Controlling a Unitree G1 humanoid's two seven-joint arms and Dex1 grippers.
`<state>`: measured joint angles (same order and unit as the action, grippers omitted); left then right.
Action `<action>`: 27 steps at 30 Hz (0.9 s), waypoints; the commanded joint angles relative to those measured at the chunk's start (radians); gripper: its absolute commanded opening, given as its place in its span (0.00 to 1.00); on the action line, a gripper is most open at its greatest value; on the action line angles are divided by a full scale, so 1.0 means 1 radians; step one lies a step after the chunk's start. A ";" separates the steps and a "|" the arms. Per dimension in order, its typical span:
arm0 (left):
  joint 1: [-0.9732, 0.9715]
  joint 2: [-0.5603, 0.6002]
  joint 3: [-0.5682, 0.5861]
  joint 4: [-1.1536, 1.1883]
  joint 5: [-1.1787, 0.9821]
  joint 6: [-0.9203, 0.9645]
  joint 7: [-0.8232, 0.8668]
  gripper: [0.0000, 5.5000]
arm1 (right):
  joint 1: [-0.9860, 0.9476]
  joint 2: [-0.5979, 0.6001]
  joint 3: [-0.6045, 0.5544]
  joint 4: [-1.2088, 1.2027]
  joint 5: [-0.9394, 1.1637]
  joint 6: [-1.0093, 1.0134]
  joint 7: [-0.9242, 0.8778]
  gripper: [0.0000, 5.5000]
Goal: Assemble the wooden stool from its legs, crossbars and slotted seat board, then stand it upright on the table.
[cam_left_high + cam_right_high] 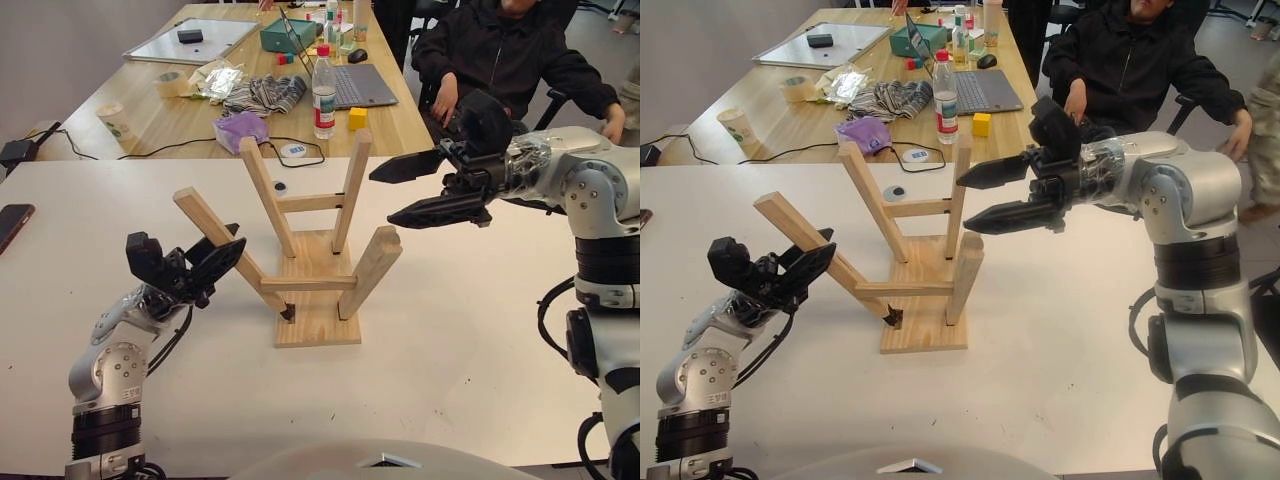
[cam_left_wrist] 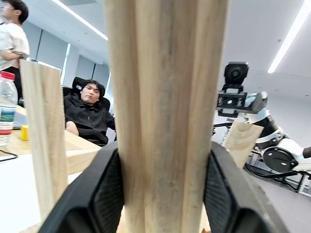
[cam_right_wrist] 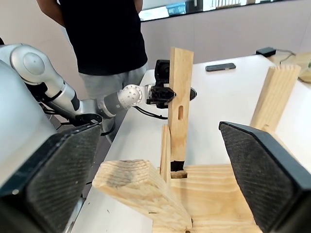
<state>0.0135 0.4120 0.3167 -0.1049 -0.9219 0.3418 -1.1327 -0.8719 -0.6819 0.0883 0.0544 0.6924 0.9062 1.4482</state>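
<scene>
The stool lies upside down on the white table (image 1: 470, 330), its seat board (image 1: 318, 330) flat and its legs pointing up. Two far legs (image 1: 265, 190) (image 1: 352, 185) are joined by a crossbar (image 1: 308, 203). A second crossbar (image 1: 308, 283) runs from the near right leg (image 1: 370, 270) to the near left leg (image 1: 200, 215), which leans outward to the left. My left gripper (image 1: 215, 258) is shut on this leaning leg (image 2: 165, 97), with one finger (image 2: 104, 194) pressing on each side. My right gripper (image 1: 385, 196) hangs open just right of the far right leg's top.
Behind the white table stands a wooden table with a water bottle (image 1: 323, 95), a yellow cube (image 1: 357, 118), a purple bag (image 1: 240, 128), a laptop (image 1: 360, 85) and cables. A phone (image 1: 12, 225) lies at the white table's left edge, and a small dark disc (image 1: 280, 187) behind the stool.
</scene>
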 commanded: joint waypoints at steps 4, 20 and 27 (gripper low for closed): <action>-0.031 -0.033 -0.027 0.063 0.041 -0.044 -0.024 0.37 | -0.050 -0.018 0.053 0.022 -0.029 -0.017 0.057 0.81; -0.017 0.041 -0.088 0.148 0.148 -0.089 -0.134 0.37 | -0.096 -0.021 0.096 0.045 -0.077 -0.028 0.127 0.81; -0.039 0.104 -0.130 0.140 0.192 -0.127 -0.191 0.37 | -0.045 -0.019 0.113 -0.020 -0.099 -0.032 0.075 0.81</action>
<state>-0.0319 0.4813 0.2263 0.0236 -0.8069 0.2205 -1.3054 -0.9389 -0.6843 0.1922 0.0648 0.6151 0.8809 1.5451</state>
